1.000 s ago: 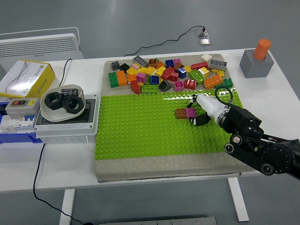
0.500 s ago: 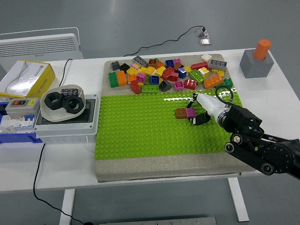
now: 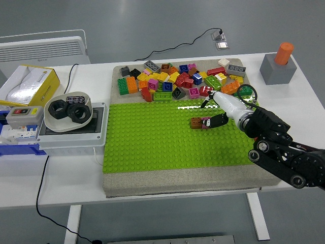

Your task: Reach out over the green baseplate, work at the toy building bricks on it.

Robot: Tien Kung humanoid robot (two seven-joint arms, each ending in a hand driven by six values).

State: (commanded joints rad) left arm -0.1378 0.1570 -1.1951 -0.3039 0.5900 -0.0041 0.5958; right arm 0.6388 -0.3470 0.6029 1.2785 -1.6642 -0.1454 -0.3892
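The green baseplate (image 3: 152, 142) lies on a grey mat in the middle of the table. A brown brick (image 3: 195, 122) and a pink brick (image 3: 205, 123) sit side by side on it, right of centre. My right hand (image 3: 206, 113), white-backed with black fingers, reaches in from the right. One finger (image 3: 216, 121) is over the pink brick, partly covering it. The thumb (image 3: 205, 104) is spread above it, clear of the brick. The hand holds nothing. A heap of loose coloured bricks (image 3: 183, 79) lies on the mat behind the plate. My left arm is out of view.
A grey box carrying a bowl with black nuts (image 3: 68, 111) stands left of the mat. A yellow-white carton (image 3: 28, 84) and a switch box (image 3: 20, 116) are at far left. A grey block with an orange peg (image 3: 278, 65) stands at back right. A cable (image 3: 172, 46) runs behind.
My right hand has moved up and back, from just below and right of the two bricks to beside them. Its finger now partly covers the pink brick. The bricks have not moved.
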